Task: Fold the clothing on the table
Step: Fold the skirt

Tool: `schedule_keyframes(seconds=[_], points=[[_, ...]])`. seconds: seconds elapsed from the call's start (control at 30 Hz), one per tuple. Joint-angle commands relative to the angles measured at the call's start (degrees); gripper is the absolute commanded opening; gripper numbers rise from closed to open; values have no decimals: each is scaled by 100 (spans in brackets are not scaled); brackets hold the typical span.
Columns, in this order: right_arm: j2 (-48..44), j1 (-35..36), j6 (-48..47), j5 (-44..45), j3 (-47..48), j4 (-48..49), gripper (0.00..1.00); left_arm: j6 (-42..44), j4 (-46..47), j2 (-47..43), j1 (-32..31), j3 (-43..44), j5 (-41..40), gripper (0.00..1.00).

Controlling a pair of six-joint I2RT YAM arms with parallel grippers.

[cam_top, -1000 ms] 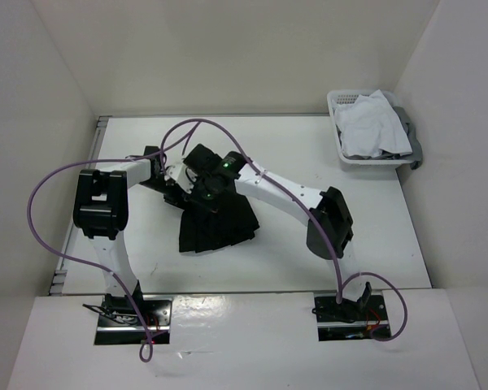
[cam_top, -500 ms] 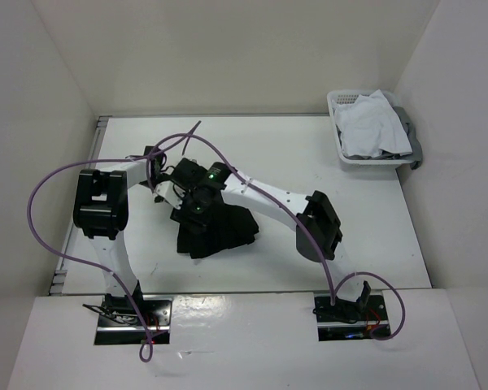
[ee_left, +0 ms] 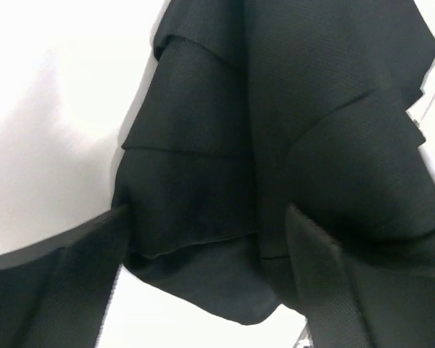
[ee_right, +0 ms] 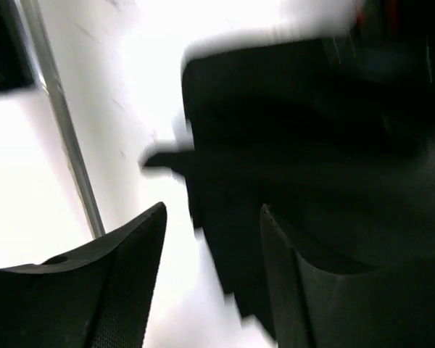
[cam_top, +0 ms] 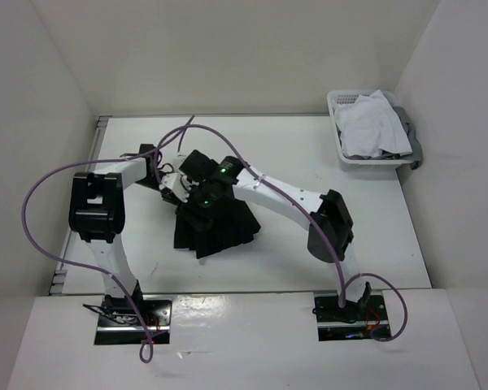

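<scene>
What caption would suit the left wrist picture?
Open fingers hover over the black pleated skirt on the white table.

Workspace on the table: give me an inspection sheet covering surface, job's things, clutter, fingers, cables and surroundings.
Surface: white table, flat; no spills or marks seen.
Job's things: black pleated skirt lying bunched in a fan near the middle, under both wrists.
Clutter: white basket at the far right corner, holding a white garment.
Grippers: left gripper fingers apart over the skirt, holding nothing; right gripper fingers apart at the skirt's edge, holding nothing.
Cables: purple cables loop along both arms.
Surroundings: white walls on three sides.
</scene>
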Motion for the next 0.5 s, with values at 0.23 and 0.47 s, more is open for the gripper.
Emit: schedule_keyframes(seconds=[0.23, 0.47], points=[[-2524, -1656, -275, 278, -2602, 1076, 69, 428, -124, -767, 1415, 168, -1009, 99], [-3632, -2422, -161, 40, -3729, 1438, 71, 523, -520, -1636, 1714, 362, -844, 99]])
